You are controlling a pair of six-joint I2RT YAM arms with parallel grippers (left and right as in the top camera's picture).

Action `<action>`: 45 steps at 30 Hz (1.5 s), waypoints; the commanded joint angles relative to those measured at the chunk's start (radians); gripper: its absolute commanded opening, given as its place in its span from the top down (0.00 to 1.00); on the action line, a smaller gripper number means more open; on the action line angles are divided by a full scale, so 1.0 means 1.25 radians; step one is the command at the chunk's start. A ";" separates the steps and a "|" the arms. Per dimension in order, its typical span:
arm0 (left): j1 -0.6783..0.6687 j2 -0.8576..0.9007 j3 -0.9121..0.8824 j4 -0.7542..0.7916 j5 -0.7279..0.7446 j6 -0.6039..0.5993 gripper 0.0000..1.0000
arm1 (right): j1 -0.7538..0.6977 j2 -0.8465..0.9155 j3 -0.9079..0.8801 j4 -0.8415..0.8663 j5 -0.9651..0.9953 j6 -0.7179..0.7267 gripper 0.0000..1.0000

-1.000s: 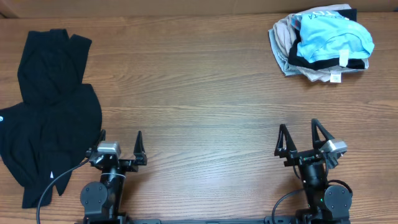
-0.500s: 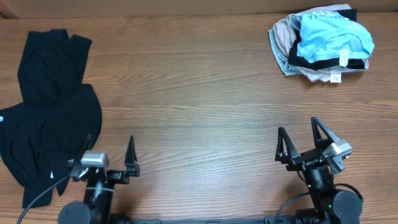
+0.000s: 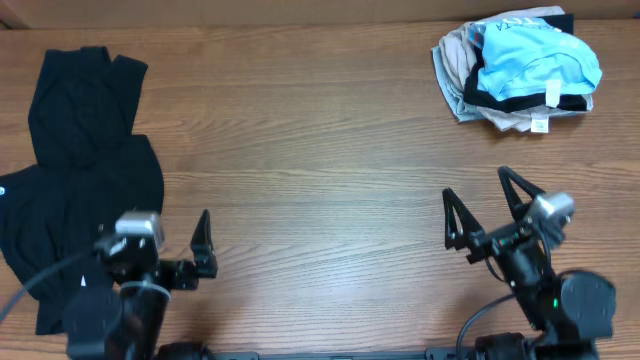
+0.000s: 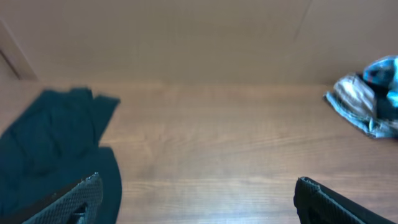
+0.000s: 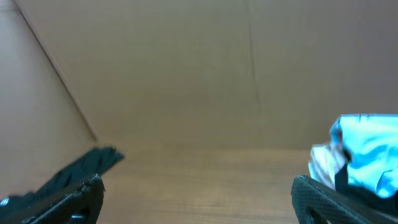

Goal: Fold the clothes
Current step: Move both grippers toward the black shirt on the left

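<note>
Overhead, left gripper (image 3: pixel 158 228) and right gripper (image 3: pixel 476 190) gape empty; clothes' (image 3: pixel 80 170) white logo (image 3: pixel 3 189), seemingly, shows there and in the right wrist view.

The wood-grain surface (image 3: pixel 330 150) carries the black clothes (image 3: pixel 85 190) at nine o'clock and a blue-and-beige garment heap (image 3: pixel 520 70) at one o'clock.

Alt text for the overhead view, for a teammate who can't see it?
A black garment lies crumpled at the left edge of the wooden table; a heap of light blue and beige clothes sits in the far right corner. Both grippers are at the near edge, open and empty: left gripper by the black garment, right gripper over bare wood.
</note>
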 commanded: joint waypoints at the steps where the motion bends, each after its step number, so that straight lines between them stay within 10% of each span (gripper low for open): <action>1: 0.005 0.093 0.081 -0.045 0.007 0.016 0.00 | 0.004 0.085 0.083 -0.038 -0.040 -0.017 0.00; 28: 0.005 0.846 0.154 -0.106 0.067 -0.037 0.00 | 0.004 0.683 0.266 -0.067 -0.343 -0.023 0.00; 45: 0.005 0.896 0.266 -0.132 0.056 -0.036 0.00 | 0.082 0.753 0.266 0.024 -0.332 -0.023 0.01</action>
